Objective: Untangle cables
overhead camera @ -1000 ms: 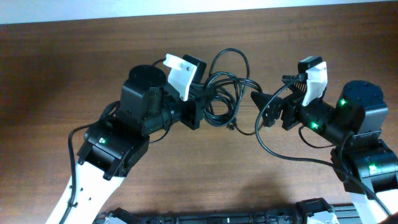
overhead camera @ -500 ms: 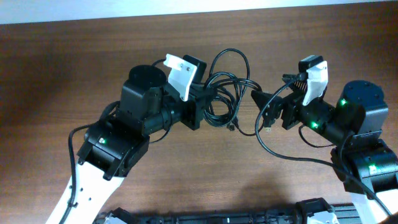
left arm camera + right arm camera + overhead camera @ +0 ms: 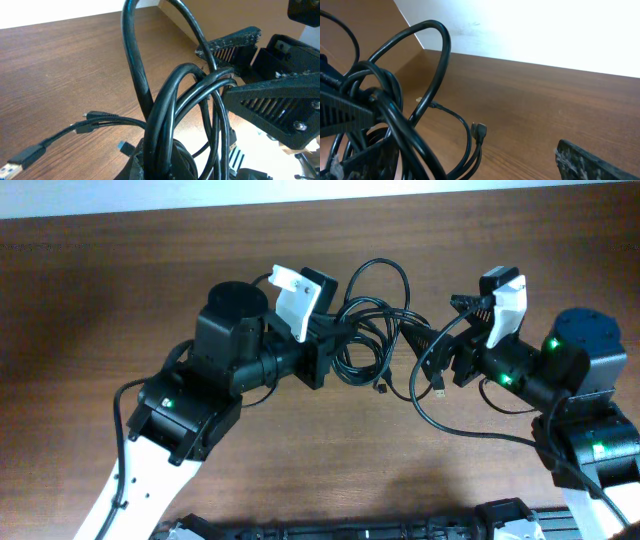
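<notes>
The cables (image 3: pixel 372 308) are a tangled bundle of thin black cords held up between the two arms. My left gripper (image 3: pixel 338 345) is shut on the bundle's left side. In the left wrist view the cables (image 3: pixel 170 100) rise out of my left gripper (image 3: pixel 165 167), with loose plug ends (image 3: pixel 87 117) trailing over the table. My right gripper (image 3: pixel 440 330) stands open at the bundle's right side. In the right wrist view the cables (image 3: pixel 395 120) fill the left part of my right gripper (image 3: pixel 480 167), and a plug (image 3: pixel 480 130) hangs between its fingers.
The brown wooden table (image 3: pixel 120 280) runs to a white edge at the back. A small plug (image 3: pixel 381 388) dangles below the bundle. The right arm's own thick wire (image 3: pixel 450 425) loops high above the table. Both arm bases stand at the front.
My left gripper has carried the bundle a little to the right, so its strands now reach between the right gripper's open fingers. The right arm has hardly moved.
</notes>
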